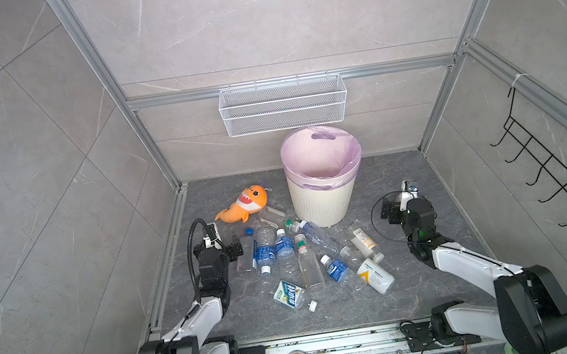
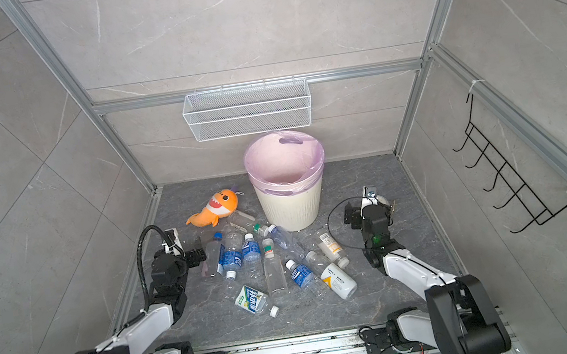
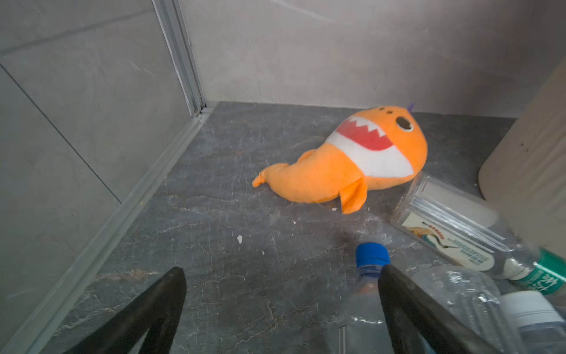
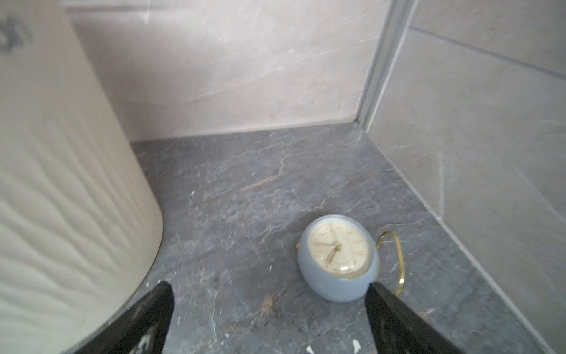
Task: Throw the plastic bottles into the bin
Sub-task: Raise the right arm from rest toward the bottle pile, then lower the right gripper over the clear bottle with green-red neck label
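The bin, lined with a pink bag, stands upright near the back wall. The orange shark plush lies on the floor to its left. The plastic bottles lie scattered on the floor in front of the bin, between the two arms. The left gripper is spread wide and empty, with one finger against a blue-capped bottle, though contact is unclear. The right gripper is also spread and holds nothing, just beside the small grey clock.
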`<control>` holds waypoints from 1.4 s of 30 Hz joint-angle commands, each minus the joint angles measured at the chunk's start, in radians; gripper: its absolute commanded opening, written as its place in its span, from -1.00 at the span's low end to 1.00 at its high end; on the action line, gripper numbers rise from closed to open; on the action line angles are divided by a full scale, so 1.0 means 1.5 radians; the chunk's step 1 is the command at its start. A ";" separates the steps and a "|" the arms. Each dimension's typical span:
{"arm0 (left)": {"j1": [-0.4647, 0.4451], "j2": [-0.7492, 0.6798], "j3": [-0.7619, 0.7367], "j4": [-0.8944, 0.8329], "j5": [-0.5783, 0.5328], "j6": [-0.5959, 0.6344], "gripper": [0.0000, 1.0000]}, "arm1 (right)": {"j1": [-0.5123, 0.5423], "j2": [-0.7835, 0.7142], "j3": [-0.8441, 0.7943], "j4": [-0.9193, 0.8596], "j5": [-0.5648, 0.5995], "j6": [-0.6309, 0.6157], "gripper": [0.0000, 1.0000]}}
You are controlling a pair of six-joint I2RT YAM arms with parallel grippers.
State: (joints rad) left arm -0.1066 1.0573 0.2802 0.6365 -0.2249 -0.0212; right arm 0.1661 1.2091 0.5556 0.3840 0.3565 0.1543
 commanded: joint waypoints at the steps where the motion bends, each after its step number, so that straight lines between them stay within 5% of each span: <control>1: -0.042 -0.095 0.005 -0.081 -0.114 -0.001 1.00 | 0.003 0.003 0.130 -0.324 0.101 0.173 0.99; 4: -0.071 -0.179 0.017 -0.165 -0.146 -0.076 1.00 | 0.013 0.028 0.203 -0.454 0.069 0.209 0.99; 10: -0.094 -0.243 0.094 -0.386 -0.082 -0.227 1.00 | 0.119 -0.053 0.184 -0.495 0.039 0.146 0.99; 25: -0.216 -0.209 0.161 -0.499 0.027 -0.246 1.00 | 0.365 -0.085 0.211 -0.672 -0.012 0.136 0.93; 42: -0.245 -0.228 0.143 -0.584 0.043 -0.277 0.99 | 0.621 0.124 0.352 -0.658 -0.005 0.226 0.69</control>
State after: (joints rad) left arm -0.4717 0.7170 0.4877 -0.2100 -0.1722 -0.4202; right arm 1.0641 1.3403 1.0294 -0.6067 0.3443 0.4362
